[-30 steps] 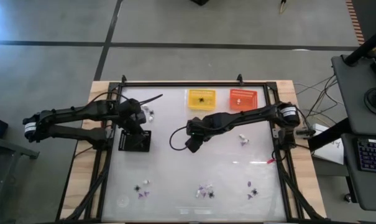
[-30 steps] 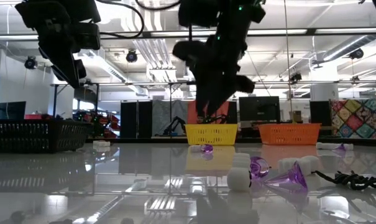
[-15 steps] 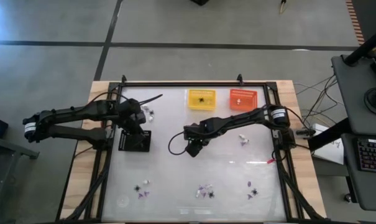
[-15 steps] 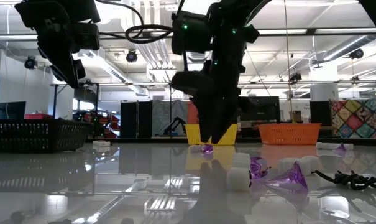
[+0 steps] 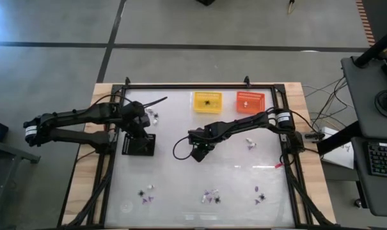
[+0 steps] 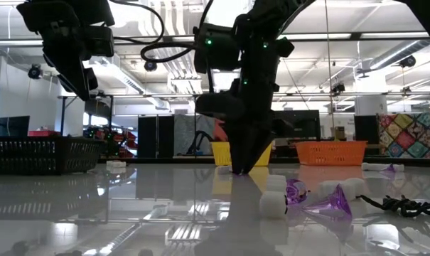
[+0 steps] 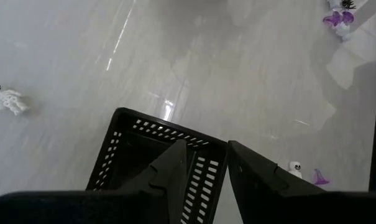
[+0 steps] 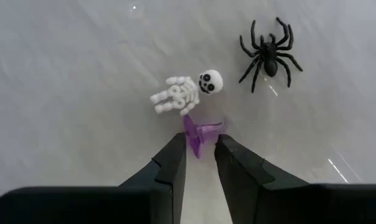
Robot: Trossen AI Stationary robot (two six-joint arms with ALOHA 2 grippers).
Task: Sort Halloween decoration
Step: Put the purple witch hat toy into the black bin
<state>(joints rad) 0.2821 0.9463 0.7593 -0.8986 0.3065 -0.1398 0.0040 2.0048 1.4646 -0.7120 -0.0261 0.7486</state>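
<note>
At mid-table lie a purple trinket, a white skeleton and a black spider. My right gripper points down at them, fingertips at the tabletop. It is open, one finger on each side of the purple trinket's narrow end. My left gripper hangs open well above the black mesh basket, which stands on the table at the left. More trinkets lie near the front edge. My right gripper comes from above with its fingers on both sides of the purple trinket's narrow end, which lies on the table. A gap still shows between the fingers. I cannot tell whether they touch it.
A yellow basket and an orange basket stand at the far edge. Loose trinkets lie at the front left, the front right, right of centre and near the left arm. A black frame rims the table.
My right gripper has sunk from above the table down to the tabletop, over the purple trinket, which it now hides in the low view. The trinket has stayed where it lay.
</note>
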